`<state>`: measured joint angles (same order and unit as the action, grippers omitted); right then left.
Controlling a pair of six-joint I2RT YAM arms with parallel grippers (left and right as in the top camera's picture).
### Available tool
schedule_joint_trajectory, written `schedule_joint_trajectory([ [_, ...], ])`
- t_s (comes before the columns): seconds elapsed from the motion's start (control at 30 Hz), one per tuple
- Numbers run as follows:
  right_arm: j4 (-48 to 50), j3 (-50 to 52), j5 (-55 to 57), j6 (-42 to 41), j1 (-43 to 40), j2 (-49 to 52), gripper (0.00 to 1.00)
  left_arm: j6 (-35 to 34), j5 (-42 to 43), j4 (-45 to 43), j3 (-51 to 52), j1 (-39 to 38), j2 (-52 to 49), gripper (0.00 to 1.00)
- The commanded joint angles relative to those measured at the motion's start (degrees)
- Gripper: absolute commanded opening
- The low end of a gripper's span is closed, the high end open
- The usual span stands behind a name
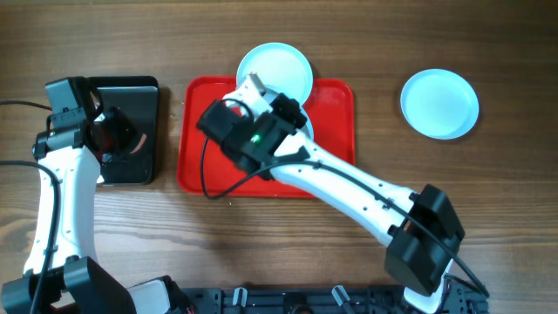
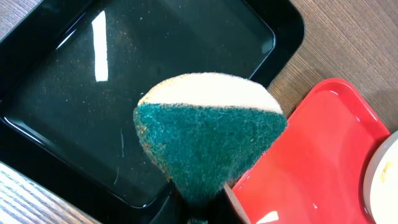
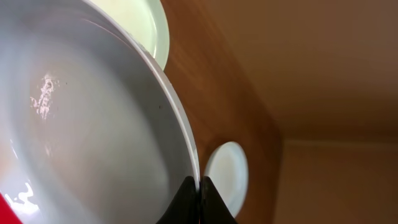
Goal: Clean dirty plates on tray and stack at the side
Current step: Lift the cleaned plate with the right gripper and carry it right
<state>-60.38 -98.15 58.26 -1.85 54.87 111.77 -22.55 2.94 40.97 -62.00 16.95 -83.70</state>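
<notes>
The red tray (image 1: 199, 131) lies mid-table. My right gripper (image 1: 295, 112) is over it, shut on the rim of a white plate (image 3: 81, 124) held tilted on edge. Only a sliver of that plate (image 1: 307, 127) shows past the arm in the overhead view. A second plate (image 1: 275, 68) lies across the tray's far edge and shows behind the held one (image 3: 140, 25). A third plate (image 1: 439, 103) lies on the table at the right, also in the right wrist view (image 3: 227, 174). My left gripper (image 1: 112, 135) is shut on a green-and-cream sponge (image 2: 208, 137), over the black tray.
A glossy black tray (image 1: 144, 96) sits left of the red tray and also shows in the left wrist view (image 2: 62, 93). The red tray's corner (image 2: 311, 162) and a plate rim (image 2: 387, 180) show at the right of that view. The table is wood.
</notes>
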Motion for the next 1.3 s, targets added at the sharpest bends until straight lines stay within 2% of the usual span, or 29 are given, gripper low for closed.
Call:
schedule_joint_trajectory([
  [0.0, 1.2, -1.4, 9.1, 8.1, 2.5, -1.4, 0.04, 1.1, 0.7, -0.2, 0.4, 0.4, -0.7, 0.04],
  [0.2, 4.7, -1.4, 18.5, 15.5, 6.5, -1.4, 0.04, 1.1, 0.7, -0.2, 0.4, 0.4, -0.7, 0.04],
  [0.3, 5.3, -1.4, 18.9, 15.2, 6.8, -1.4, 0.04, 1.1, 0.7, -0.2, 0.4, 0.4, -0.7, 0.04],
  [0.37, 5.8, -1.4, 17.0, 15.0, 6.8, -1.4, 0.04, 1.1, 0.7, -0.2, 0.4, 0.4, -0.7, 0.04],
  [0.47, 5.8, -0.9, 7.9, 13.2, 6.8, -1.4, 0.04, 1.1, 0.7, -0.2, 0.4, 0.4, -0.7, 0.04],
  [0.53, 5.8, -0.3, 8.0, 13.4, 6.8, -1.4, 0.04, 1.1, 0.7, -0.2, 0.4, 0.4, -0.7, 0.04],
  [0.67, 9.5, -0.3, 19.8, 18.4, 6.8, -1.4, 0.04, 1.1, 0.7, -0.4, 0.4, 0.4, -0.8, 0.04],
  [0.7, 10.9, -0.3, 19.2, 18.3, 6.8, -1.4, 0.04, 1.1, 0.7, -0.4, 0.4, 0.4, -0.8, 0.04],
  [0.8, 9.5, 0.0, -4.7, 13.1, 6.0, -1.4, 0.04, 1.1, 0.7, -0.3, 0.4, 0.4, -0.8, 0.04],
  [0.83, 9.1, 0.7, -6.7, 12.0, 5.3, -1.4, 0.04, 1.1, 0.7, -0.2, 0.4, 0.4, -0.8, 0.04],
  [0.87, 8.5, 0.7, -3.9, 11.8, 4.9, -1.4, 0.04, 1.1, 0.7, -0.2, 0.4, 0.4, -0.8, 0.04],
  [0.93, 8.5, 0.7, 10.3, 12.5, 5.1, -1.5, 0.04, 1.1, 0.8, -0.2, 0.4, 0.4, -0.8, 0.04],
  [1.0, 8.8, 0.7, 15.1, 12.4, 5.3, -1.7, 0.04, 1.1, 0.7, -0.2, 0.4, 0.4, -0.8, 0.04],
  [1.1, 7.6, 0.7, -8.1, 9.0, 3.8, -1.8, 0.04, 1.1, 0.7, -0.2, 0.4, 0.4, -0.8, 0.04],
  [1.13, 6.8, 0.7, -8.6, 8.1, 3.1, -1.8, 0.04, 1.1, 0.7, -0.2, 0.4, 0.4, -0.8, 0.04],
  [1.2, 5.3, 0.7, 0.6, 5.8, 2.8, -4.5, 0.04, 1.1, 1.2, -0.2, 0.4, 0.4, -0.8, 0.04],
  [1.27, 5.5, 0.7, -1.2, 6.1, 3.1, -7.6, 0.04, 1.1, 1.1, -0.2, 0.4, 0.4, -0.8, 0.04],
])
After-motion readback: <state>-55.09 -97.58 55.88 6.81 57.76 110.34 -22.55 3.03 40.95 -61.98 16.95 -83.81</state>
